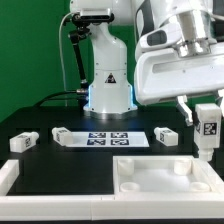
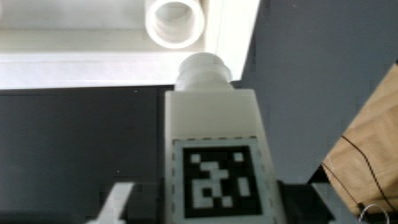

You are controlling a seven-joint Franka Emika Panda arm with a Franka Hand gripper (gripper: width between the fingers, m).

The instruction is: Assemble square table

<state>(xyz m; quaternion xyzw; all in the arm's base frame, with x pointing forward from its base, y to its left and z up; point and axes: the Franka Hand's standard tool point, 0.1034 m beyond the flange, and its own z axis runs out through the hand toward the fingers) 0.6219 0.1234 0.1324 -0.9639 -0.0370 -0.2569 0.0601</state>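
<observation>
My gripper (image 1: 206, 128) is shut on a white blocky leg (image 1: 207, 127) with a black-and-white tag and holds it above the near right corner of the square table top (image 1: 160, 187). In the wrist view the leg (image 2: 214, 140) fills the middle, its screw tip pointing toward the top's rim (image 2: 89, 70) and a round corner hole (image 2: 173, 22). The gripper (image 2: 217, 205) has a finger on each side of the leg. Three more legs lie on the table, one (image 1: 24, 142) at the exterior view's left, one at the marker board's left edge, one (image 1: 165, 134) right of the marker board.
The marker board (image 1: 100, 138) lies flat behind the table top. A low white border rail (image 1: 8, 178) runs along the exterior view's left front. The arm's base (image 1: 108, 85) stands at the back.
</observation>
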